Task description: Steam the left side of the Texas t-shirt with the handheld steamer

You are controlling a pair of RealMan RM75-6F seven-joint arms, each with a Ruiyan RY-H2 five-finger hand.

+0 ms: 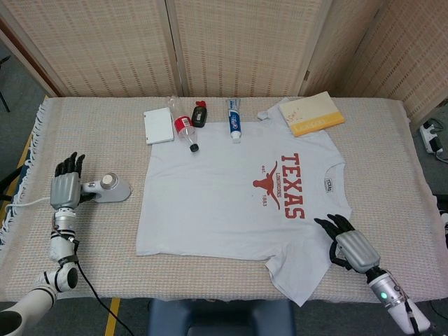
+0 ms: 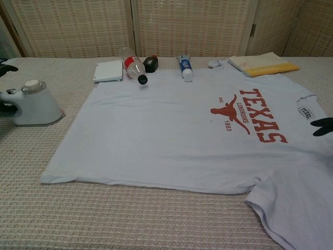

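Resting beside shirt (image 1: 231,203) hem: steamer (image 1: 110,190); left hand (image 1: 64,190) spread, right hand (image 1: 350,245) spread.

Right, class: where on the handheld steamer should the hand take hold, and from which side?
Probably its handle, from the left. The handheld steamer stands upright on the table off the shirt, handle jutting toward the left hand, which is open beside it.
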